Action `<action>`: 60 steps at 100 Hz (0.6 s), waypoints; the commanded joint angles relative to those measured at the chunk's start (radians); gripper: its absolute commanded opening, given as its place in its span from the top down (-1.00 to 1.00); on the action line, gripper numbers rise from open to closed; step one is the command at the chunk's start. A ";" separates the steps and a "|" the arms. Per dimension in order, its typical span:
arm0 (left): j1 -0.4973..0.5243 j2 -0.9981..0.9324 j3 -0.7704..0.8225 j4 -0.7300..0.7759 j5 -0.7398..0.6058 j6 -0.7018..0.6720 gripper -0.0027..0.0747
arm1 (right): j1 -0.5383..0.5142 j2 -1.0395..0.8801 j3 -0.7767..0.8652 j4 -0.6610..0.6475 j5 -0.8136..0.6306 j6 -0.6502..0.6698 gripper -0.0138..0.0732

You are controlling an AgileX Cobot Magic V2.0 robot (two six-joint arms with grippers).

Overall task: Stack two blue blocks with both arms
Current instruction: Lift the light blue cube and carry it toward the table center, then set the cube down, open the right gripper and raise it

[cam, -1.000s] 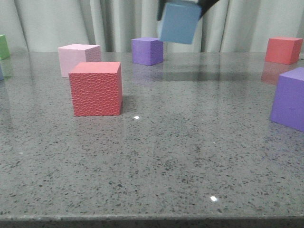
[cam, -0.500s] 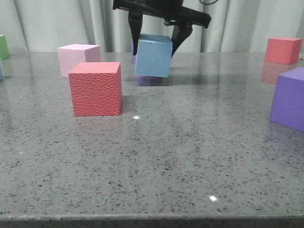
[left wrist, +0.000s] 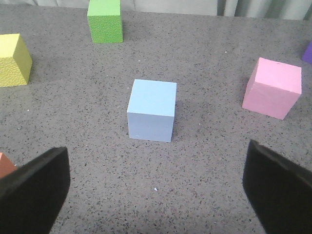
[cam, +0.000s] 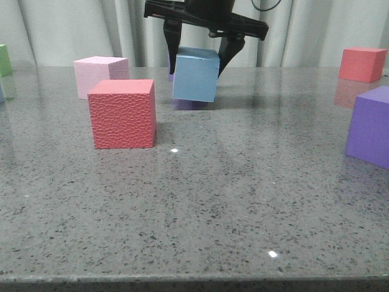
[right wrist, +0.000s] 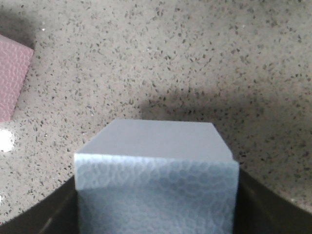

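Grey speckled bench (cam: 243,201) before pale curtains. The right gripper (cam: 199,50) clamps one blue block (cam: 195,74) low over the far middle. The left gripper (left wrist: 156,190) hangs wide above the other block (left wrist: 151,110). Likely next: set down, then fetch that one.

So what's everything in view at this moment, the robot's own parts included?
Matte sky-blue foam cubes: two; one alone on the table below the left wrist, one held at the middle rear.
Red cubes: two; textured one front left, another far right.
Pale pink cube: one, behind the textured red cube.
Purple cube: one plainly seen, at the right edge.
Green textured cube: one, far left.
Yellow cube: one, near the green cube.
Grey speckled stone table: one.
Left gripper: black, open.
Right gripper: black, shut on the held cube.
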 commanded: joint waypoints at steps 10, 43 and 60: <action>0.001 -0.005 -0.036 -0.002 -0.063 -0.011 -0.86 | -0.003 -0.068 -0.033 0.002 -0.035 -0.002 -0.48; 0.001 -0.005 -0.036 -0.002 -0.063 -0.012 -0.86 | -0.003 -0.078 -0.033 0.008 -0.036 -0.002 -0.66; 0.001 -0.004 -0.036 -0.002 -0.063 -0.021 -0.86 | -0.003 -0.115 -0.033 0.003 -0.046 -0.023 -0.66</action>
